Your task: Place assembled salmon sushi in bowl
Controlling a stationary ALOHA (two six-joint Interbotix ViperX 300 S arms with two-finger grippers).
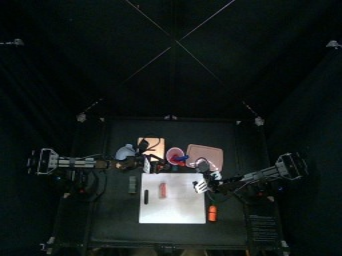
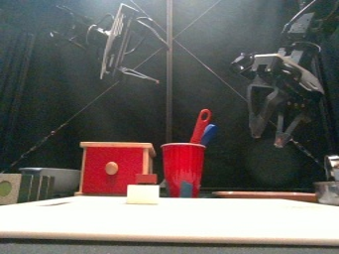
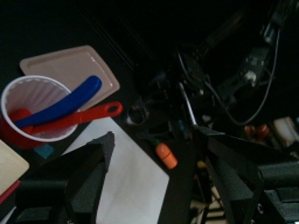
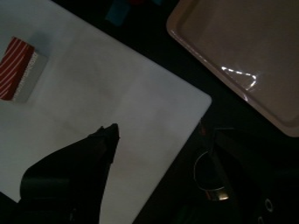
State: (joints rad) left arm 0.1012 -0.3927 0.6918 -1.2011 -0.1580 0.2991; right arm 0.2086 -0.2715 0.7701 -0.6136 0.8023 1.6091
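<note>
The assembled salmon sushi (image 4: 20, 67), a small white block with a red striped top, lies on the white board (image 4: 117, 96) (image 1: 156, 188). It shows in the front view (image 2: 143, 189) and as a red speck from above. My right gripper (image 4: 152, 171) hangs open above the board's right part (image 2: 279, 109), apart from the sushi. My left gripper (image 3: 163, 171) is open and raised high at the left (image 2: 122, 45), holding nothing. The bowl is at the back left.
A red cup (image 2: 183, 169) with a blue and a red utensil stands behind the board. A red-and-wood box (image 2: 115, 167) is beside it. A pink tray (image 4: 246, 52) lies at the back right. An orange piece (image 1: 211, 213) sits by the board's right edge. A grey object (image 2: 328, 189) shows at the far right.
</note>
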